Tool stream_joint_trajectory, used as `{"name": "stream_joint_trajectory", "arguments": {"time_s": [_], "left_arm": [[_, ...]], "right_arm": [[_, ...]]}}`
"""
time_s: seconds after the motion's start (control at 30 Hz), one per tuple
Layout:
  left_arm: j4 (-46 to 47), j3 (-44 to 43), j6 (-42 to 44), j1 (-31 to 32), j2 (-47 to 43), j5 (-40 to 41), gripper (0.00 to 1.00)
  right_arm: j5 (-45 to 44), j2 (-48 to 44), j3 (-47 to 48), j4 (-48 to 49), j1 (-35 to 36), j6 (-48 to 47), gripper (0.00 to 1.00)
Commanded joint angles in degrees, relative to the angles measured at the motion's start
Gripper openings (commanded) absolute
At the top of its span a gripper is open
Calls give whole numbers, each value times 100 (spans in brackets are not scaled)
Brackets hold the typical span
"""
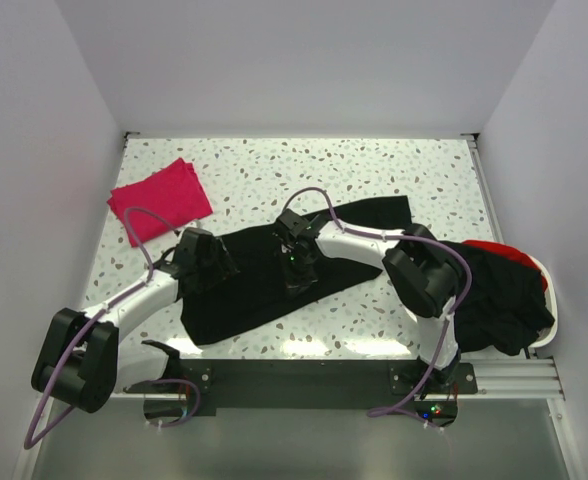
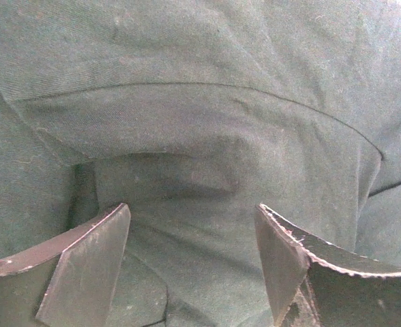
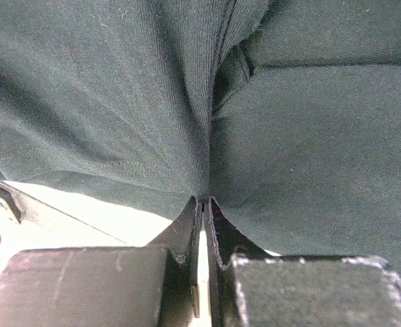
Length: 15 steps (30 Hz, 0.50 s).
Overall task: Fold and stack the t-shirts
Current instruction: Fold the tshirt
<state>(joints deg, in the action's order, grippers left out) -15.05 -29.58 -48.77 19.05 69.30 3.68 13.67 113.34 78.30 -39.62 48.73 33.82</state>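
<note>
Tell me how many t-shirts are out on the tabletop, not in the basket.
2: the folded pink t-shirt at far left, the black t-shirt spread mid-table. The heap in the white basket at right may hide others.

There is one big black shirt (image 1: pixel 239 295), one pink shirt (image 1: pixel 161 200), one heap of shirts (image 1: pixel 504 295), one white basket (image 1: pixel 540 265), one left arm (image 1: pixel 134 298) and one right arm (image 1: pixel 359 240).

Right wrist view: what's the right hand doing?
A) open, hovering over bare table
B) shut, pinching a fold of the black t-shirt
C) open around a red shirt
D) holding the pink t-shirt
B: the right hand has its fingers pressed together, and the black t-shirt gathers into a fold right at their tips.
</note>
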Motion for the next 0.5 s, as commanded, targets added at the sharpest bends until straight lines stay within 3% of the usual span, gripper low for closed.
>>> {"name": "stream_joint_trajectory", "arguments": {"time_s": [0.0,0.17,0.3,0.47], "left_arm": [[-376,-214,210,-33,-39,308,80],[-647,-644,386,-24,-276,317,81],[-1008,-1258,439,-6,-408,414,82],[-1071,-1550,281,81,-216,247,82]], "right_arm": [[92,-242,79,-292,-4,-60,2],[-242,-242,650,-809,-91,-227,36],[-444,-435,818,-1022,-574,-472,45],[-725,-550,862,-1039,-1610,-912,47]]}}
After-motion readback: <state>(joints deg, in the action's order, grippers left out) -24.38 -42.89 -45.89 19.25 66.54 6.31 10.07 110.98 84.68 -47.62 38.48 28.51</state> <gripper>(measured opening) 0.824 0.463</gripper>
